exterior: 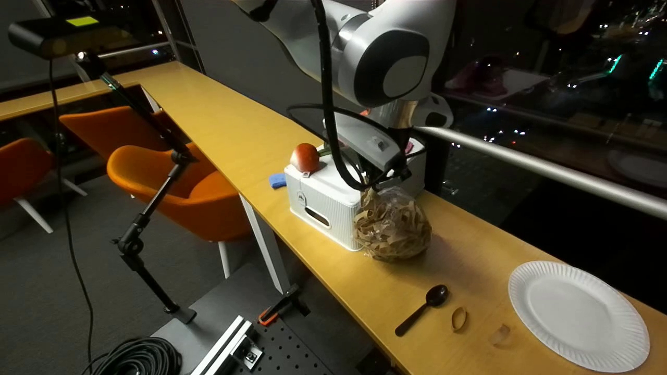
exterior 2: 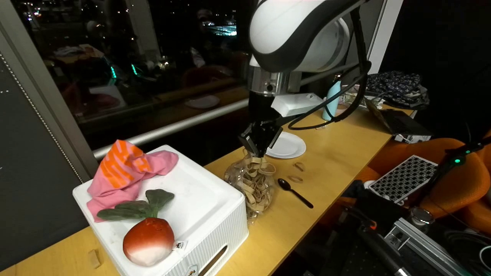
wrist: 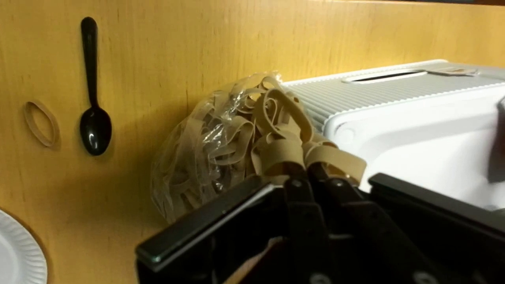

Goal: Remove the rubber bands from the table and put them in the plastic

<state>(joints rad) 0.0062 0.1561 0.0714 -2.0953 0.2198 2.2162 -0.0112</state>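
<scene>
Right at the top of the bag, the gripper points down with its tips close together. Loops of bands crowd right up against the tips. It is hard to say if the tips are all the way closed, or if they pinch a band.

If a loop is caught on a tip, bands could get pulled out when the gripper goes up, or the bag could tip over. The bag is thin and looks very full, so a hard push could make bands pop out. A band let go near the edge might roll down onto the worktop.

Two loose bands lie there, between the spoon and the plate. They are thin and low, so the tips could miss them or bump the spoon.

The box is in the way on the other side, just beside the bag. On top are a toy radish and a pink cloth, which a low swing could knock off. Past the box lies what looks like one more band, and the gripper would have to go up and over to get it
</scene>
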